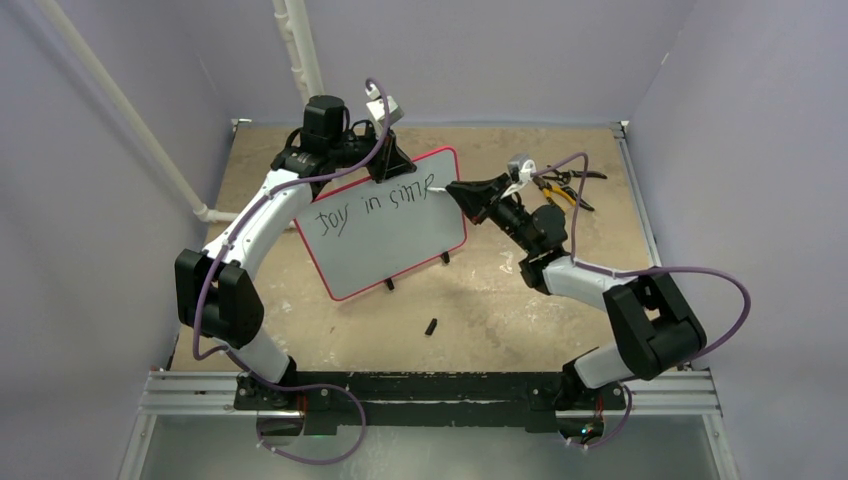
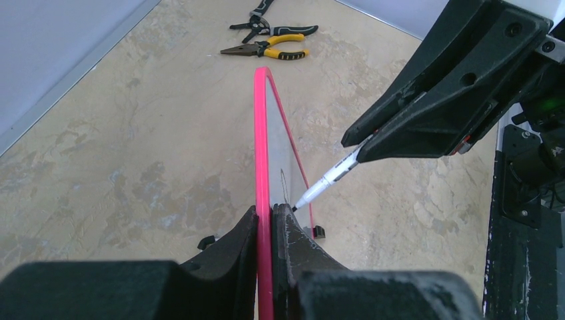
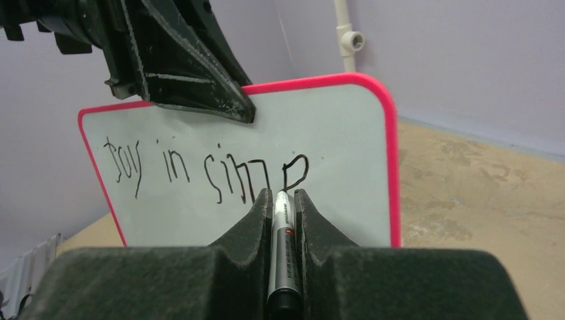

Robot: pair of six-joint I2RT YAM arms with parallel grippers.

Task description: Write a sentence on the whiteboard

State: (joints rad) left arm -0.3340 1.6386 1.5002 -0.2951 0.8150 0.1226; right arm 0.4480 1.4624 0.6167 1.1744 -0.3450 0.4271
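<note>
Whiteboard (image 3: 333, 133) bottom edge hidden behind right end effector (image 3: 282, 197); small black item (image 1: 432, 326) unidentifiable.

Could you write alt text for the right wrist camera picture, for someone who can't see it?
The right gripper clamps a marker, tip against the whiteboard, partway through the sentence, which reads "Joy in simp". The left gripper pinches the board's top edge.

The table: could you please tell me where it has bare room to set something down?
Bare: the near strip between whiteboard and arm bases, save a small black piece; the far edge beyond whiteboard and pliers. Crowded: the board's top right, where left gripper clamps it and right gripper holds the marker.
</note>
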